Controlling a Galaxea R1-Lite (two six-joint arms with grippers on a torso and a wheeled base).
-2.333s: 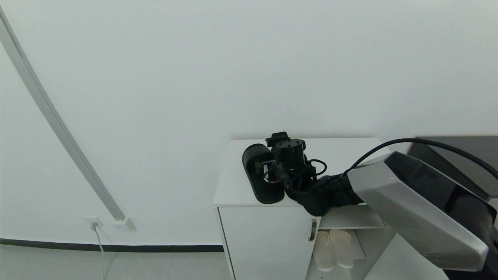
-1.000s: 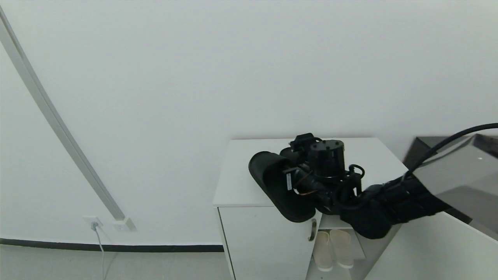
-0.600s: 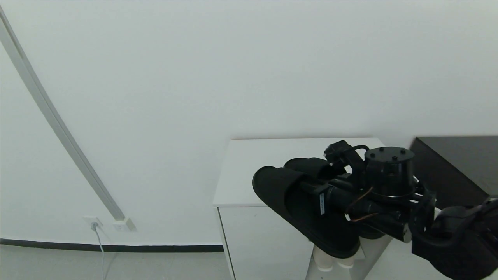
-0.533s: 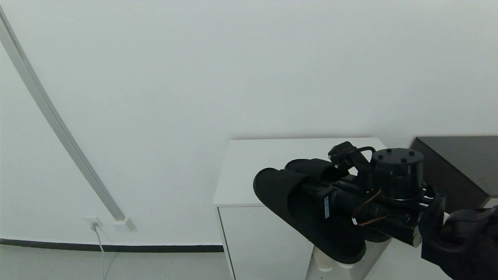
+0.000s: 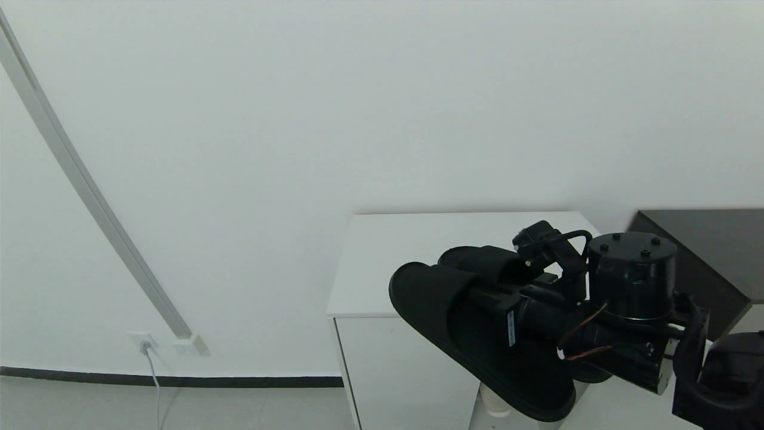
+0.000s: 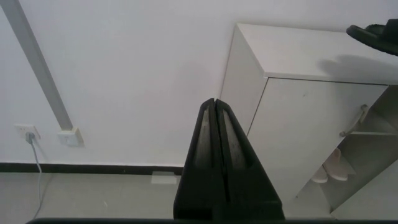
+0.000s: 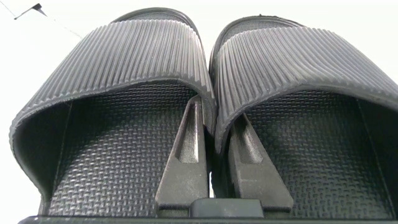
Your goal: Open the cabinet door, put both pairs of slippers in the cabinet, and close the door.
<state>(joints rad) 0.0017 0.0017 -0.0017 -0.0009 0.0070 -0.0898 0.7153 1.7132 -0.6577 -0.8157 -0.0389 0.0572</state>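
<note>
Holding the black slippers with our right gripper clamped on both inner straps, just in front of the cabinet, toes angled up toward its top. Its open shelf lies below them, we reckon. Left gripper is pressed together, out beyond the cabinet's left side.

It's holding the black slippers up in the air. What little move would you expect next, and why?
Probably lower the right gripper toward the open side of the cabinet: its fingers pinch the black slippers together by their inner edges, off the cabinet top, while the white slippers already sit on a shelf inside.
</note>
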